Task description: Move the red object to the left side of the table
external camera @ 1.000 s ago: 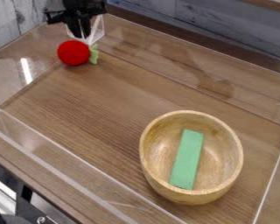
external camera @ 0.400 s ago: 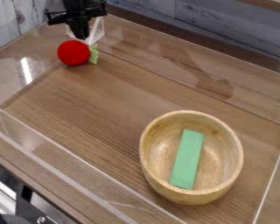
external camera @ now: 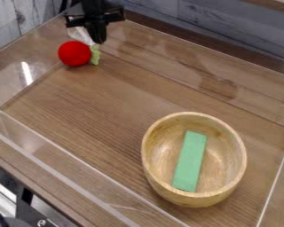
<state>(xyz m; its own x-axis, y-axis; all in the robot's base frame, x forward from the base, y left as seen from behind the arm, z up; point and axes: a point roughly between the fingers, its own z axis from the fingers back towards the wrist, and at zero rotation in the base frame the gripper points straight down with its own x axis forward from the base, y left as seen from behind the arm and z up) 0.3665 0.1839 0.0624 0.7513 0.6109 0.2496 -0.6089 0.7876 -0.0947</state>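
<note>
The red object (external camera: 72, 54), a small matte ball with a pale green stub (external camera: 95, 56) on its right side, rests on the brown wood-grain table (external camera: 132, 97) near the far left corner. My gripper (external camera: 97, 40) points down just behind and above the stub. Its dark fingers are shut together with nothing visibly between them. I cannot tell whether the fingertips touch the stub.
A wooden bowl (external camera: 233, 142) holding a flat green rectangular block (external camera: 190, 160) stands at the near right. Low clear acrylic walls (external camera: 14, 66) edge the tabletop, with one close to the left of the red object.
The gripper has edged slightly to the right, from behind the ball to over its green stub. The red object has stayed where it was.
</note>
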